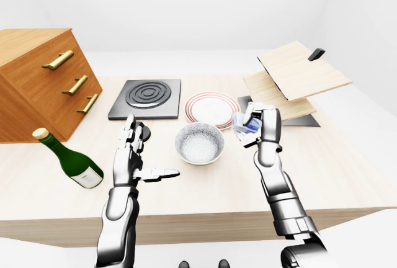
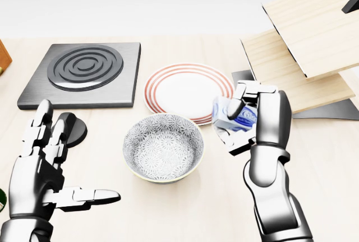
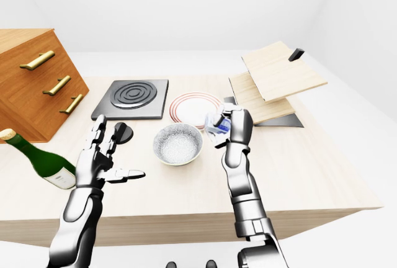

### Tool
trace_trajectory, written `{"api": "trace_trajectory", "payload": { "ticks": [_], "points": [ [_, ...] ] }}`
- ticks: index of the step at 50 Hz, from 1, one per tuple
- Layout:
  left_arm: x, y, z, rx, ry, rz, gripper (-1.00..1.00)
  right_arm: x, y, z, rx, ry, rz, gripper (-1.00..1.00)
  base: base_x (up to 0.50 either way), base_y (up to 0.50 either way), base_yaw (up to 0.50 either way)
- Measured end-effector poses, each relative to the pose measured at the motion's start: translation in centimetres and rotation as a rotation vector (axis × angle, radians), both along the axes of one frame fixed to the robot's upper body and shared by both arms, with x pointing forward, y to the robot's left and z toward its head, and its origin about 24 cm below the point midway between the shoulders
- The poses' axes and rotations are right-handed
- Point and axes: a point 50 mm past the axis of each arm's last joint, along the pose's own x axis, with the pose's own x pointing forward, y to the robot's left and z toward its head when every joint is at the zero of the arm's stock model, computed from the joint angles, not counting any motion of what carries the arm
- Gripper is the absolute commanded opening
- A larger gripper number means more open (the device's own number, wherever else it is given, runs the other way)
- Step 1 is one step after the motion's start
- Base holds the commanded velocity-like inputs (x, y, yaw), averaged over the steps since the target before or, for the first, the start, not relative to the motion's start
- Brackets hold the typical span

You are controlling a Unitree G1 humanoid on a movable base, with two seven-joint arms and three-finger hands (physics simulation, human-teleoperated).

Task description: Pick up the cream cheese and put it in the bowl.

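The cream cheese [image 2: 238, 117], a small blue and white pack, is held off the table in my right hand [image 2: 242, 120], whose fingers close round it. It hangs just right of the patterned grey bowl [image 2: 163, 147], above the table and level with the bowl's upper right rim. The bowl stands empty at the middle of the head view. My left hand [image 2: 53, 169] hovers open at the lower left, fingers spread and thumb pointing right, apart from the bowl.
A red-rimmed plate [image 2: 189, 92] lies above the bowl, a black stove plate [image 2: 84, 74] at upper left. Tilted wooden boards [image 2: 305, 46] on a dark mat fill the upper right. A wooden drawer cabinet [image 1: 37, 82] and a green bottle [image 1: 69, 160] are at left.
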Motion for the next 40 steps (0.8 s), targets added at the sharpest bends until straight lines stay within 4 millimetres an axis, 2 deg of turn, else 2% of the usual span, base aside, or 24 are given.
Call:
{"api": "trace_trajectory", "payload": {
  "ticks": [9,23,32,40],
  "points": [
    [0.3,0.1,0.0,0.008,0.002,0.005,1.00,-0.2,0.6,1.7,-0.009,-0.047,0.039,-1.00,0.00,0.00,0.00],
    [0.3,0.1,0.2,0.014,-0.007,0.011,1.00,-0.4,1.4,3.4,-0.021,-0.076,0.087,-1.00,0.00,0.00,0.00],
    [0.3,0.0,0.3,0.015,-0.008,0.012,1.00,-0.1,2.7,4.5,-0.017,-0.079,0.148,-1.00,0.00,0.00,0.00],
    [0.3,0.1,0.4,0.014,-0.015,0.014,1.00,0.0,4.1,4.5,-0.012,-0.060,0.214,-1.00,0.00,0.00,0.00]
  ]
}}
